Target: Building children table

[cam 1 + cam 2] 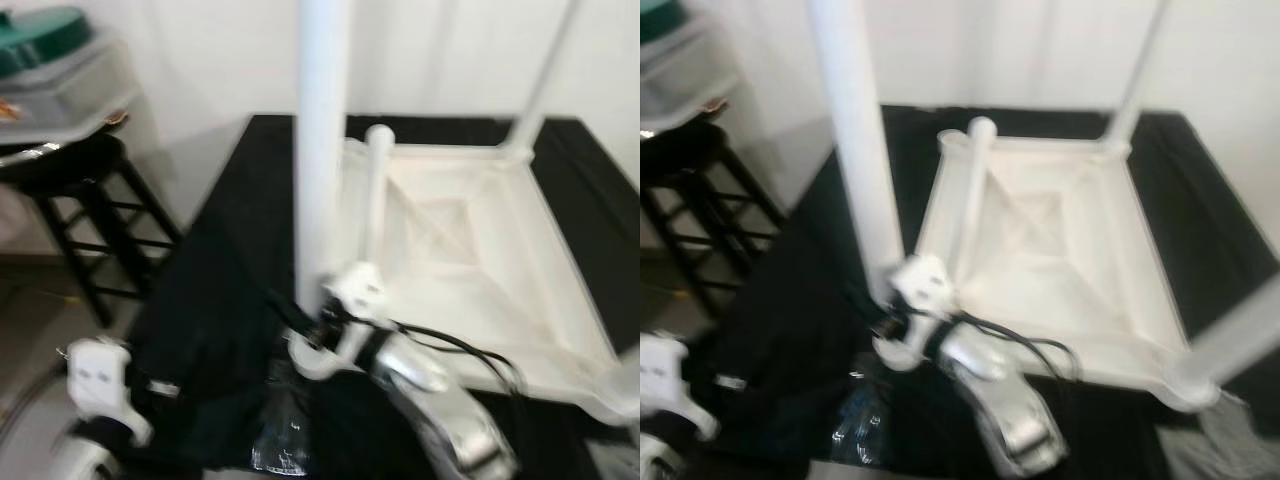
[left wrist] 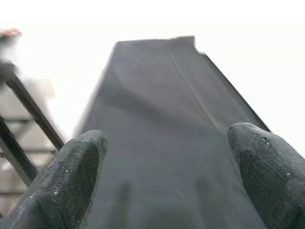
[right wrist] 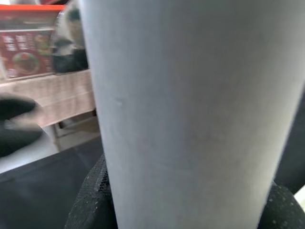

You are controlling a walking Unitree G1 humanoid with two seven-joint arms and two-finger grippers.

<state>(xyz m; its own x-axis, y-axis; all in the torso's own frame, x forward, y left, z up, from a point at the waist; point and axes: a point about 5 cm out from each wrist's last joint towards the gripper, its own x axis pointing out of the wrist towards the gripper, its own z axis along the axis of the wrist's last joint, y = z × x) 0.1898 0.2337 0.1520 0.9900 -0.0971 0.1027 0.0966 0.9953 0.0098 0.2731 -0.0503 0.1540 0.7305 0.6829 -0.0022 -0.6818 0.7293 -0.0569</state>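
White tabletop (image 1: pixel 1060 260) lies upside down on a black cloth (image 1: pixel 220 300). One leg stands at its far right corner (image 1: pixel 1137 80), another at its near right corner (image 1: pixel 1230 345); a loose leg (image 1: pixel 970 190) lies along its left edge.

Right gripper (image 1: pixel 318 345) is clamped low on a fourth leg (image 1: pixel 322 140), held upright near the tabletop's near left corner. From the wrist camera, the leg sits between the black fingers (image 3: pixel 90 200).

Left gripper (image 2: pixel 167 181) hangs spread apart over the cloth, holding nothing, beside a black stool (image 1: pixel 95 220).

Risks, as I judge them: the grip is low, so the tall leg could tip and miss its socket. A skewed push could slide the tabletop on the cloth or knock the lying leg off. Views are blurred; socket not clearly visible.
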